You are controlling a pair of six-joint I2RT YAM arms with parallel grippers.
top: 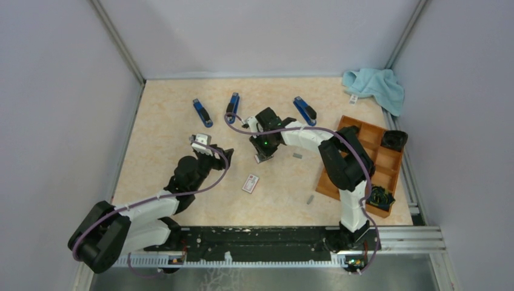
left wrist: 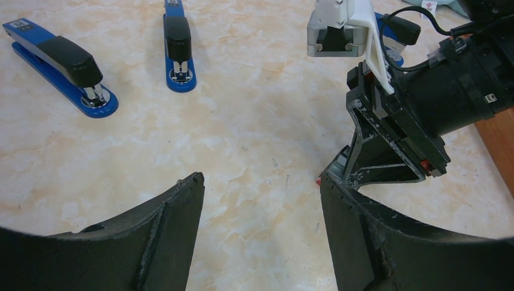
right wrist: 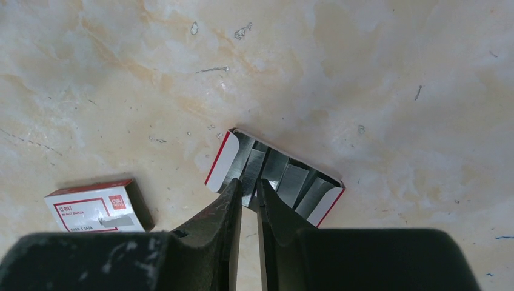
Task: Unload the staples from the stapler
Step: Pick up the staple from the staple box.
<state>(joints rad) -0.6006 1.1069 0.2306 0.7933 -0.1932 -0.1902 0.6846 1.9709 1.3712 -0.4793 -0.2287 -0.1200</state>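
Nearest the arms, a loose grey strip (top: 310,199) and a small box (right wrist: 97,209) lie just short of the open tray (right wrist: 221,160), where the staples (right wrist: 285,179) sit in rows. The right pincer (right wrist: 250,185), its jaws a slit apart, dips into that tray; whether it grips a strip cannot be told. Left of the tray, the left pincer (left wrist: 260,179) hangs wide and empty. Beyond the tray, three blue staplers (top: 233,104) lie closed, so unloading looks unfinished. The marbled beige worktop (top: 163,151) sits within plain pale walls.
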